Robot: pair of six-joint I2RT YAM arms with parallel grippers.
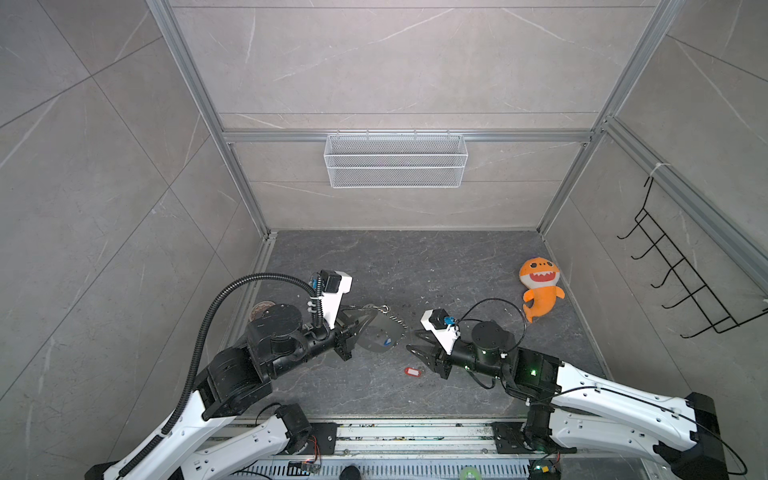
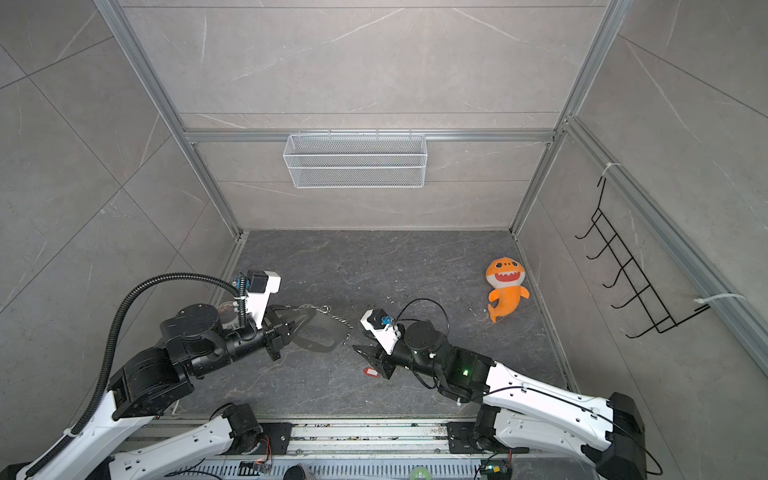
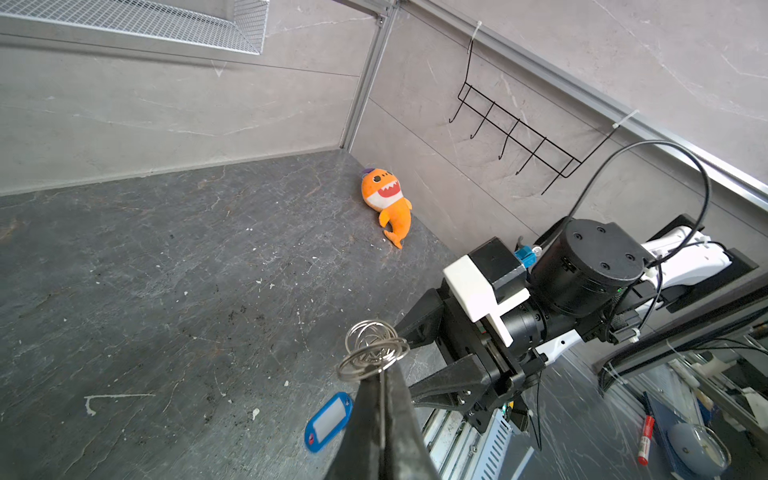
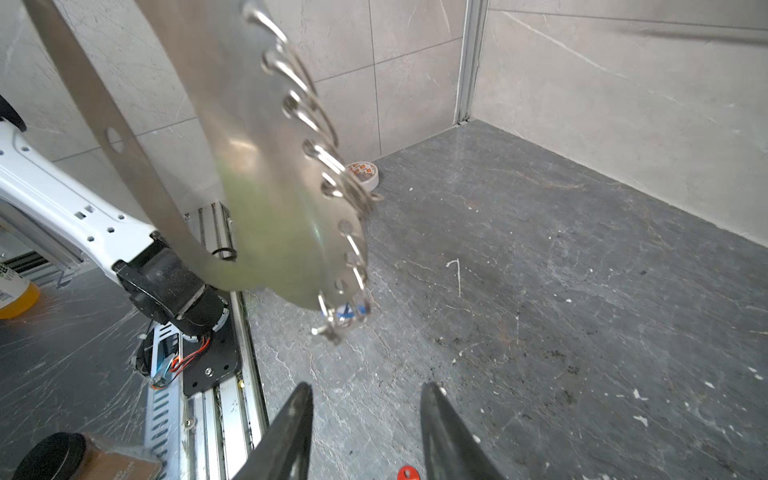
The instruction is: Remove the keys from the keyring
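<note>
Grey metal, flat and oval, the keyring hangs above the table, pinched at one end by the tightly clenched left gripper. A row of small silver rings runs along the edge that faces the right arm. The blue-tagged key dangles from the ring at the lowest end, clear of the table top.

The red-tagged key lies flat on the table, off the keyring, just beside the right gripper on its front side. That gripper's jaws stand apart with nothing between them; its fingertips point at the ringed edge and stop short of it, with a gap showing in both top views.

Bare dark table runs from the two grippers back to the rear wall, where a wire basket hangs. A toy shark lies near the right wall, well apart from both arms. A tape roll sits by the left wall, half hidden behind the left arm in both top views. A black hook rack hangs on the right wall
</note>
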